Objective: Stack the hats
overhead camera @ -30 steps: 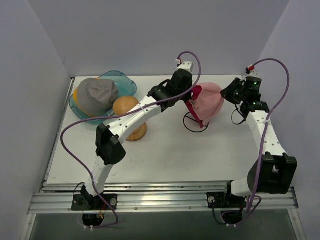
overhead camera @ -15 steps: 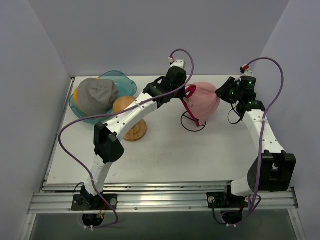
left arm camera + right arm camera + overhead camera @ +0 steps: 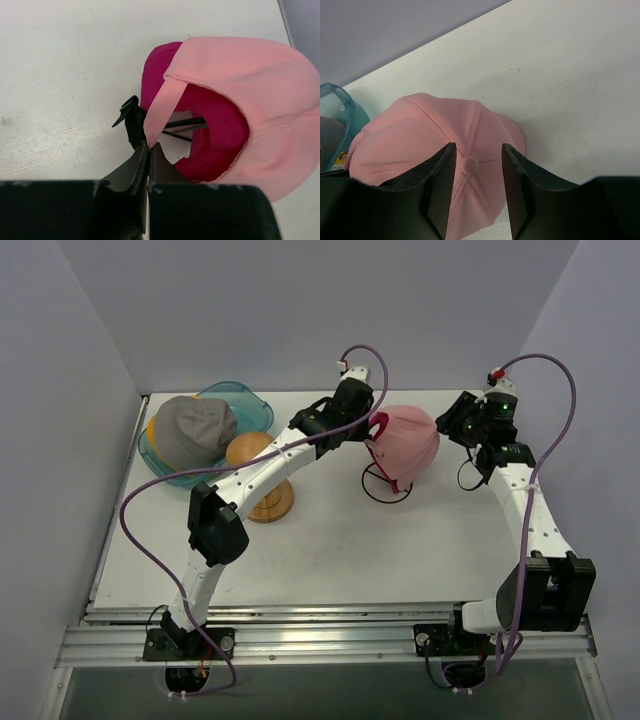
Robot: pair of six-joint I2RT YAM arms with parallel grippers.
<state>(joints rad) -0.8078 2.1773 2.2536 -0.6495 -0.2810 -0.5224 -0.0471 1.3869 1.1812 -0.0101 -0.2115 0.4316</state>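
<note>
Jaws, left gripper [image 3: 148, 150]: pinched shut on the rear edge of the light pink fabric cap [image 3: 250, 85], which sits over the magenta fabric cap [image 3: 156, 75]. Jaws, right gripper [image 3: 477, 147]: parted at the pink crown, contact unclear. White table [image 3: 330, 550]: a broad stretch separates arm bases from caps. Round-topped wooden stand [image 3: 250, 450]: left of centre, well apart from them. Far-left corner: grey cap [image 3: 195, 430] on yellow-orange bucket hat [image 3: 152, 432] in translucent teal tub [image 3: 252, 408], against the table edge.
</note>
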